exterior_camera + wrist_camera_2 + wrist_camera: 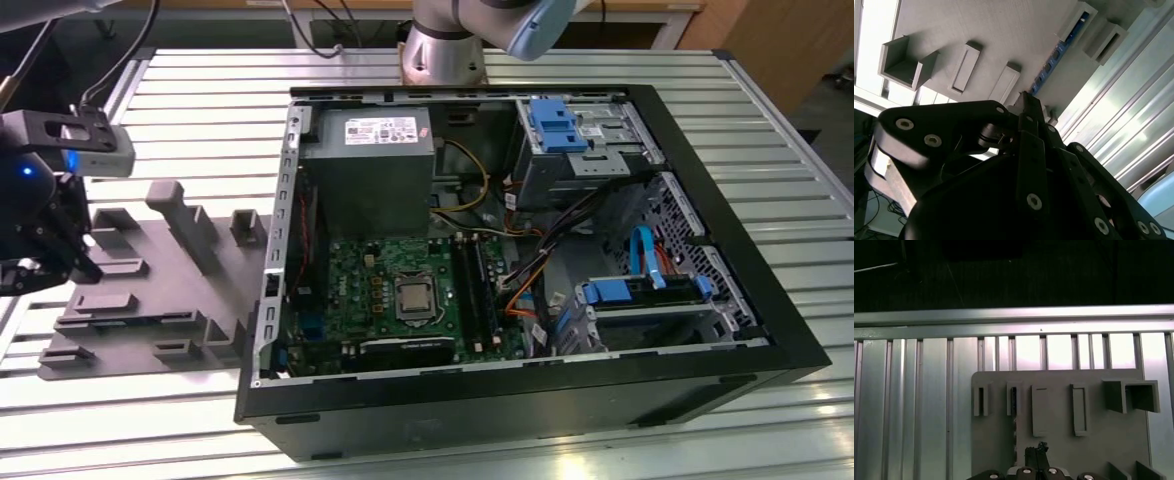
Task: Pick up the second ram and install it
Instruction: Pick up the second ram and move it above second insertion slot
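One second ram (1013,400) on edge in tray (994,440), raised blocks (1040,410) near end effector (1037,451)

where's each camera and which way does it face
Exterior view: off the arm, looking down on the computer case and grey tray; the arm's base and wrist end show.
First wrist view: on the arm, facing the tray and slatted table; gripper shows.
Second wrist view: on the arm, looking past the gripper at the second ram in the tray.
Shared: all three see the tray.
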Controlling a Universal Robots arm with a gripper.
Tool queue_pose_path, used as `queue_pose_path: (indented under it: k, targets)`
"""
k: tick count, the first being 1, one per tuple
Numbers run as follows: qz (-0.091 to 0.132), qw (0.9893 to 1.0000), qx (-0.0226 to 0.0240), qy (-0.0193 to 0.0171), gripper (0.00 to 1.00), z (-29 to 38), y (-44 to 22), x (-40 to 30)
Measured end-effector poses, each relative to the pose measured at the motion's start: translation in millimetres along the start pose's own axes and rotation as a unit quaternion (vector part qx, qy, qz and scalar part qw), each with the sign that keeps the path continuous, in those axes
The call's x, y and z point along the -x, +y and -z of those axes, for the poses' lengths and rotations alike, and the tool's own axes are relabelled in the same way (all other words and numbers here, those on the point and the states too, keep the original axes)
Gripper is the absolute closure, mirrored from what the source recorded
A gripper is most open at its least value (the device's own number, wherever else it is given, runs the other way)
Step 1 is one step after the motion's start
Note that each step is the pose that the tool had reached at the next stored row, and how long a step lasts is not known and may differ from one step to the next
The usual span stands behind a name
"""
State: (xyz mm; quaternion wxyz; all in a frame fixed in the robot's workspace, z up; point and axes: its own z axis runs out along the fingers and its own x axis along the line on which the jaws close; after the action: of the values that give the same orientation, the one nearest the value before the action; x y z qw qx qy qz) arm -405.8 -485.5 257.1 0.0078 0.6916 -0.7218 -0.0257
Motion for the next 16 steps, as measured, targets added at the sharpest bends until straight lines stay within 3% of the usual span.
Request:
queue_pose_path:
  k: [16]
  targets:
    - [0.001,1.0,0.0,0.0,0.89,-6.7,-0.6,-6.6]
